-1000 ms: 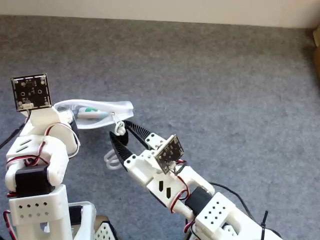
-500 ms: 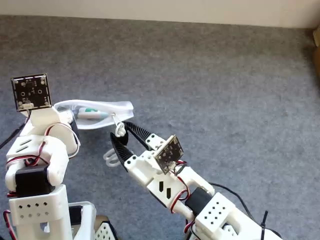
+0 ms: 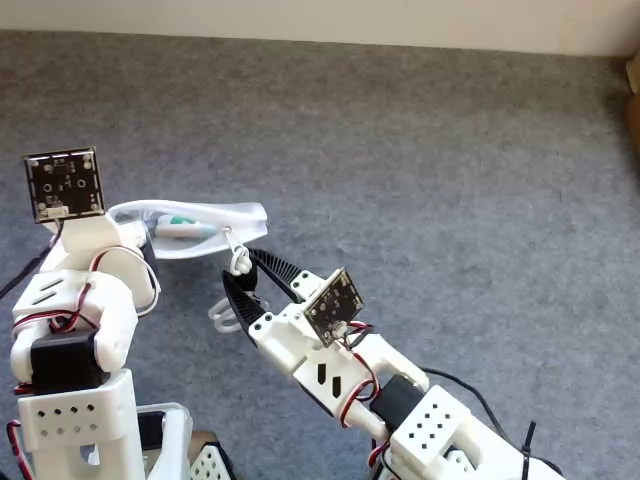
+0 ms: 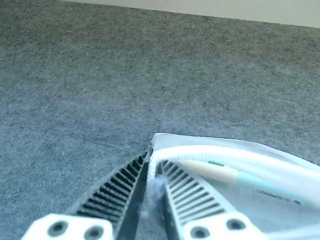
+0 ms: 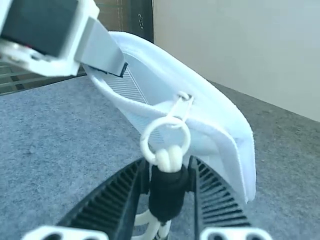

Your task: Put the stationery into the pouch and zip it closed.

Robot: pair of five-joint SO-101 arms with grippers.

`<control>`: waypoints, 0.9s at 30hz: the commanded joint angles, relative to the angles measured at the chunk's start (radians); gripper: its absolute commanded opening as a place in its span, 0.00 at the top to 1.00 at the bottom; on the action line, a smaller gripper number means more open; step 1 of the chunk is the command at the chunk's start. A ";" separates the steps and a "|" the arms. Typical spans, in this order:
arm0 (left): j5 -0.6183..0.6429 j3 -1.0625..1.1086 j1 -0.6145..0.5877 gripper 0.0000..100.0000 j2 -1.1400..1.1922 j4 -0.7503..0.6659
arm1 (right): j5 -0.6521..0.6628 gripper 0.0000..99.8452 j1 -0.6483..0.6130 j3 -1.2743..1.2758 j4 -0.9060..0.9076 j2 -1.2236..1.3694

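Note:
A translucent white pouch [image 3: 205, 228] is held up above the grey carpet with a white-and-green pen [image 3: 180, 224] inside it. My left gripper [image 4: 151, 159] is shut on the pouch's corner [image 4: 165, 145], and the pen [image 4: 222, 172] lies just beyond its fingers. The zip pull [image 5: 166, 150], a white ring on a black toggle, hangs from the pouch's zip edge [image 5: 200, 117]. My right gripper [image 5: 169, 187] holds that toggle, at the pouch's other end [image 3: 240, 264]. A white cord loop [image 3: 222, 318] trails from the pull beside the right fingers.
Open grey carpet [image 3: 450, 170] stretches behind and to the right of the pouch. The left arm's body [image 3: 75, 300] stands close at the near left, and the right arm's body [image 3: 380, 390] fills the near middle. A pale wall [image 3: 320, 15] runs along the far edge.
The right gripper's fingers have kept the same gap around the zip pull and shifted slightly down. The pouch and left arm have stayed put.

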 commanded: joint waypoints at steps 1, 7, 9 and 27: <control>-0.015 0.008 0.010 0.99 0.039 -0.015 | 0.002 0.88 -0.007 -0.012 0.010 -0.027; -0.015 0.008 0.010 0.99 0.039 -0.015 | 0.002 0.88 -0.007 -0.010 0.012 -0.027; -0.015 0.008 0.010 0.99 0.039 -0.015 | 0.002 0.88 -0.007 -0.007 0.013 -0.027; -0.015 0.008 0.010 0.99 0.039 -0.015 | 0.003 0.88 0.031 0.036 0.147 -0.229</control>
